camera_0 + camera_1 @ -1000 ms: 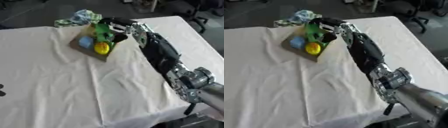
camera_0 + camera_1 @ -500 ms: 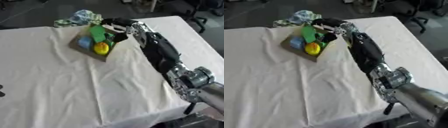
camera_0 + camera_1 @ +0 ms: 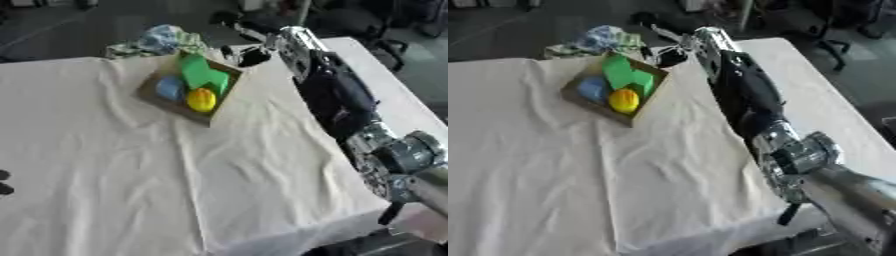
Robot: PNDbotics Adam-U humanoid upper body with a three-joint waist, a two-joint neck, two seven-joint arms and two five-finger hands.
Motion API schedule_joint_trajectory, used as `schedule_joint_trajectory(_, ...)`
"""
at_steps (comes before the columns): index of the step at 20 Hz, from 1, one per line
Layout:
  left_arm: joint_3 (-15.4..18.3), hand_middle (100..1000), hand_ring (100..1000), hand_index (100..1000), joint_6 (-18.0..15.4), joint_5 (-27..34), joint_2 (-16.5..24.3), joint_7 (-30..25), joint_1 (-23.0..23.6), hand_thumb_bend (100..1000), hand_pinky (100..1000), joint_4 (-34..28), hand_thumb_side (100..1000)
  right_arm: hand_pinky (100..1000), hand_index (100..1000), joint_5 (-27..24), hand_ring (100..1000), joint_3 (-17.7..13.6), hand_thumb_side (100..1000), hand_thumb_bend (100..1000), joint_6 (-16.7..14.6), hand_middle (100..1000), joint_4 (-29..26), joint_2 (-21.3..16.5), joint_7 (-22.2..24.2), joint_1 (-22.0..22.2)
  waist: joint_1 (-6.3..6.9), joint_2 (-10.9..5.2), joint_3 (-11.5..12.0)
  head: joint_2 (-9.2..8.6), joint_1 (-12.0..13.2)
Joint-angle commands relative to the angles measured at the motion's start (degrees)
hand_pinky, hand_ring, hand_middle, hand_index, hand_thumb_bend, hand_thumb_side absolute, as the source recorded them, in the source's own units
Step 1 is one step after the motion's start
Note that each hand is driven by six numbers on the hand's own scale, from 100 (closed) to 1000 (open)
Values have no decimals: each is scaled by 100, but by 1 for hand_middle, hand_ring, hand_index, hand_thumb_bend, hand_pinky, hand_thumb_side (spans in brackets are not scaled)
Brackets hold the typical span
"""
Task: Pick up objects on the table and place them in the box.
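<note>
A shallow cardboard box (image 3: 173,108) sits at the back of the table. In it lie a green block-shaped thing (image 3: 203,75), a blue thing (image 3: 170,87) and a yellow round thing (image 3: 201,100). My right hand (image 3: 252,54) hovers just right of the box's far corner, open, with nothing in it. The black right arm (image 3: 337,95) stretches back along the table's right side. A dark bit of my left hand (image 3: 4,182) shows at the left edge, too little to read.
A crumpled blue, green and white bundle (image 3: 164,38) lies just behind the box. A wrinkled white cloth (image 3: 131,175) covers the table. The table's right edge runs to the right of my arm, with chairs and floor beyond.
The right hand was over the box with the green thing at its fingers. It has drawn back to the right, and the green thing now lies in the box.
</note>
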Motion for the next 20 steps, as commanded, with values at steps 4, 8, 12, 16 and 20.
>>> schedule_joint_trajectory(4, 182, 611, 588, 832, -49, 73, 52, 313, 120, 100, 689, -78, 898, 839, 1000, -2706, 877, 56, 133, 100, -17, 902, -2006, -671, -496, 1188, -42, -274, -250, -21, 483)
schedule_joint_trajectory(8, 226, 621, 597, 831, -120, 240, 2, 588, 216, 100, 690, -118, 876, 811, 1000, -4320, 850, -130, 481, 100, 402, 862, -3364, -368, -315, 2449, -17, -356, -425, -21, 766)
schedule_joint_trajectory(12, 265, 631, 607, 830, -242, 397, -47, 815, 350, 100, 691, -178, 854, 764, 1000, -5158, 807, -390, 526, 100, 804, 812, -4413, 389, -81, 3538, 29, -399, -563, -21, 1062)
schedule_joint_trajectory(16, 273, 636, 612, 827, -365, 473, -121, 956, 433, 100, 691, -250, 844, 730, 1000, -5454, 776, -440, 523, 100, 1150, 778, -5010, 966, 211, 4306, 47, -394, -656, -21, 1435)
schedule_joint_trajectory(20, 285, 629, 610, 816, -415, 532, -167, 1090, 512, 100, 689, -269, 855, 706, 1000, -5600, 753, -474, 501, 100, 1373, 753, -5240, 1383, 334, 4777, 50, -331, -739, -21, 1864)
